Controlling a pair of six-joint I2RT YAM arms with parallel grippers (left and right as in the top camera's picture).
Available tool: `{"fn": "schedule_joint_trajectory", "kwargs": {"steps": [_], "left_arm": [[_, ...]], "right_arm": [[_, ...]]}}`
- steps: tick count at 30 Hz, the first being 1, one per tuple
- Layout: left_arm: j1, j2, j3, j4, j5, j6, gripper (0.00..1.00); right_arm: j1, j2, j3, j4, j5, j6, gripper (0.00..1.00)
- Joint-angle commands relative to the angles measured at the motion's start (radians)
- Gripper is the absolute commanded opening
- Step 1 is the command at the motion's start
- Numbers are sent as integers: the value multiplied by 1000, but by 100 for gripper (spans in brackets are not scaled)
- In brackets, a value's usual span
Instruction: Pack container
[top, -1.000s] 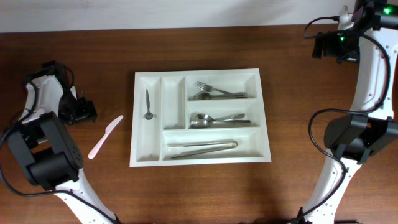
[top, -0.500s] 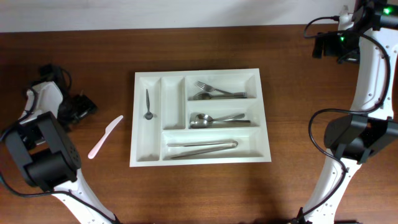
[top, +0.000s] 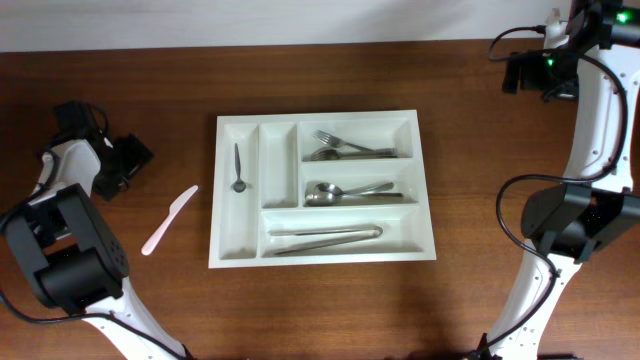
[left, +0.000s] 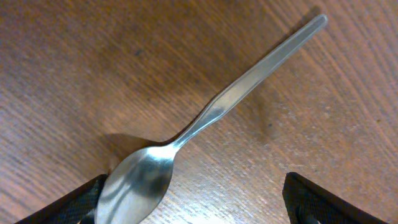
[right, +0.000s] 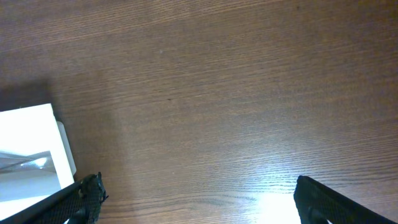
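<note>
Far left, the left hand (top: 118, 165) hovers low over the table (top: 480, 300), fingers spread wide. A steel spoon (left: 205, 118) lies flat between them, its bowl perhaps touching one fingertip; hard to tell. Next, a pink knife (top: 168, 220) on the wood. Mid-table sits the tray (top: 322, 125), cutlery in four compartments. Far right, the right hand (top: 530, 72) gapes open, nothing in it.

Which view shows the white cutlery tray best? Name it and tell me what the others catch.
Overhead: the whole tray shows, all five compartments. The right wrist view catches only one white corner at its left edge. The left wrist view shows none of it, just a loose spoon.
</note>
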Motion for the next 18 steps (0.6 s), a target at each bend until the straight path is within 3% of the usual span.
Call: {"fn": "schedule_joint_trajectory", "kwargs": {"steps": [1, 8, 13, 18], "left_arm": [[2, 48, -47, 4, 80, -17, 89], [2, 48, -47, 20, 79, -18, 52], [2, 48, -47, 26, 78, -18, 48], [2, 48, -47, 26, 78, -18, 26]], "right_arm": [[-2, -17, 13, 0, -6, 11, 99], [-2, -17, 13, 0, -6, 11, 99], [-2, -17, 13, 0, -6, 11, 99], [-2, -17, 13, 0, -6, 11, 99]]}}
